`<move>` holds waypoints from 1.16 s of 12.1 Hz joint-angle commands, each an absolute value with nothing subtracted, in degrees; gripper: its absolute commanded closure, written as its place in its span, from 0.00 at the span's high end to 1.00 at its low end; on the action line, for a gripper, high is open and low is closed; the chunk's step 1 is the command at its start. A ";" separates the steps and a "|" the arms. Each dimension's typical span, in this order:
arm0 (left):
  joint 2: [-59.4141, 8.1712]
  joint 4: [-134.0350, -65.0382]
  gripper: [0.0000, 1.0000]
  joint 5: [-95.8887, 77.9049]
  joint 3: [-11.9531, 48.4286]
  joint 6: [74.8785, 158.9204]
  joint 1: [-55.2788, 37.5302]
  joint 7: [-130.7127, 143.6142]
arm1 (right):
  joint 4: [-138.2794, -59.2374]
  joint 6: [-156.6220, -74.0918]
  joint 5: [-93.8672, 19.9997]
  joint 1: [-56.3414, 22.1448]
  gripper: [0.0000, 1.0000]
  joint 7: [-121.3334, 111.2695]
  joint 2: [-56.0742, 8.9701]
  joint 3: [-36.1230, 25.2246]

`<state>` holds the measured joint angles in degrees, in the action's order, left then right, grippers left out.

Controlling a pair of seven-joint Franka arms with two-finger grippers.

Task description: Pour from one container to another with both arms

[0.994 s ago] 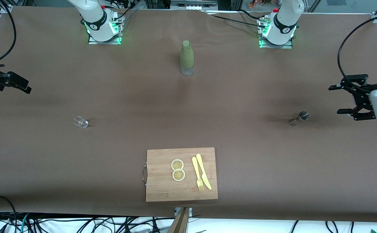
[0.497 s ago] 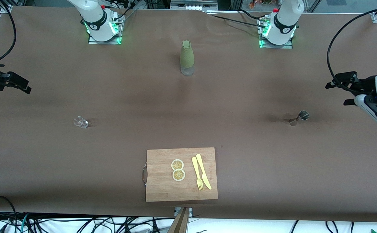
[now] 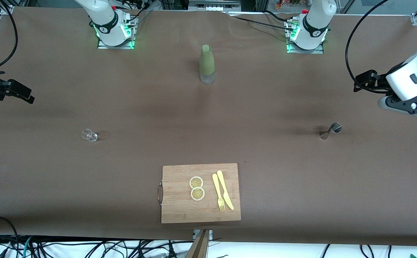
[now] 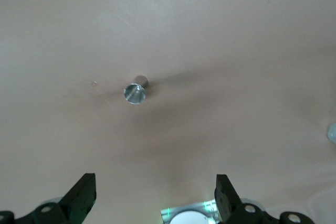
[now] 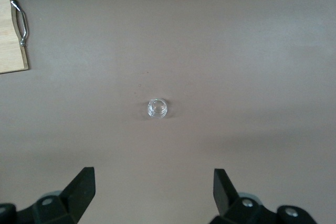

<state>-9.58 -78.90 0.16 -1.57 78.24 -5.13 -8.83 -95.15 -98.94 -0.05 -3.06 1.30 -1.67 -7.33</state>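
A small metal jigger [image 3: 330,130] stands on the brown table toward the left arm's end; the left wrist view shows its open mouth [image 4: 135,92]. Toward the right arm's end stands a small clear glass [image 3: 89,135], which sits mid-frame in the right wrist view [image 5: 157,108]. My left gripper [image 3: 360,81] hangs open and empty over bare table near the jigger, its fingers wide apart [image 4: 156,192]. My right gripper [image 3: 17,92] waits open and empty over the table's edge at its end [image 5: 155,187].
A green-sleeved bottle [image 3: 206,63] stands upright between the two arm bases. A wooden cutting board [image 3: 180,208] near the front edge carries two lemon slices [image 3: 196,188], a yellow fork [image 3: 218,192] and a yellow knife [image 3: 225,190]. Black cables loop above both table ends.
The left arm has turned its wrist and carried its gripper toward the bases. The right arm, jigger and glass have not moved.
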 commanded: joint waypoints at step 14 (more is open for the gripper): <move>-1.49 -90.62 1.00 3.34 1.85 86.13 1.05 -0.62 | -94.75 -98.61 0.53 -3.08 1.00 0.53 -1.49 -7.56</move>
<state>-0.96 -92.59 2.18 1.46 87.52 0.65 -0.54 -95.15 -98.93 -0.05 -3.06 1.30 -1.67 -7.44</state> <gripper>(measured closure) 0.000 0.000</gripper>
